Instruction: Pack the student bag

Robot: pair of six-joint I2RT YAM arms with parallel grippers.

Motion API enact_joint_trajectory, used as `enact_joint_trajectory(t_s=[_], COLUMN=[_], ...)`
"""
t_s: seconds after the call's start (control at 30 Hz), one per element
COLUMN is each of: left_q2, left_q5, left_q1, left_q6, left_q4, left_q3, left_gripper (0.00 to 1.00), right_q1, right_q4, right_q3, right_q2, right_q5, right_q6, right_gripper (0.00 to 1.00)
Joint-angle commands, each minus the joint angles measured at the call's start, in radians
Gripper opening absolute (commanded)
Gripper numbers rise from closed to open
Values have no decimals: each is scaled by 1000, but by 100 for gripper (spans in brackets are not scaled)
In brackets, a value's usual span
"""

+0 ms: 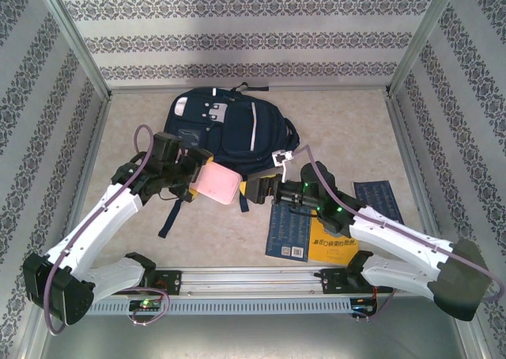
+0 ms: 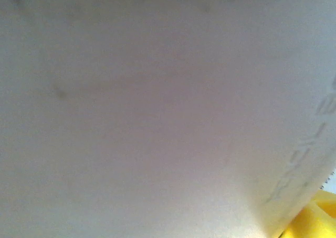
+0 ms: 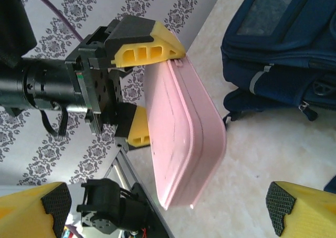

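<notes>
The student bag (image 1: 229, 130), a navy-blue backpack with white stripes, lies flat at the middle back of the table; its lower end shows in the right wrist view (image 3: 283, 44). My left gripper (image 1: 196, 177) is shut on a flat pink case (image 1: 217, 185), holding it on edge above the table in front of the bag. One yellow finger (image 3: 144, 49) presses each of two opposite narrow sides of the pink case (image 3: 184, 138). The case's pale surface (image 2: 157, 112) covers the left wrist view. My right gripper (image 1: 253, 191) stands open just right of the case, its pads (image 3: 281, 209) clear of it.
A dark blue book (image 1: 288, 231) lies over a yellow book (image 1: 332, 250) under the right arm, with another blue book (image 1: 379, 201) further right. A dark strap (image 1: 168, 217) trails from the bag toward the front rail (image 1: 253, 280). Patterned walls enclose the table.
</notes>
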Motion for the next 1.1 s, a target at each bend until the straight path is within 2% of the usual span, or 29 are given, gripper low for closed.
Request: enact_joint_trajectory(t_s=[0.0, 0.27, 0.47, 0.67, 0.87, 1.07], left_q2=[2, -9, -15, -12, -5, 27], left_q5=[-4, 11, 11, 6, 7, 19], left_q1=[-36, -60, -72, -76, -77, -80], left_q6=[-59, -94, -106, -109, -109, -57], left_q4=[80, 128, 143, 144, 155, 124], left_q3=[26, 1, -11, -11, -24, 7], left_gripper=[78, 78, 78, 78, 81, 92], right_q1=[15, 32, 45, 58, 65, 62], right_q4=[127, 235, 401, 518, 532, 514], right_q3=[-7, -16, -23, -28, -38, -61], right_q2=[44, 148, 232, 290, 311, 281], right_q5=[-11, 10, -11, -21, -1, 49], right_q6=[21, 49, 112, 150, 167, 169], right_gripper=[96, 95, 87, 66, 36, 30])
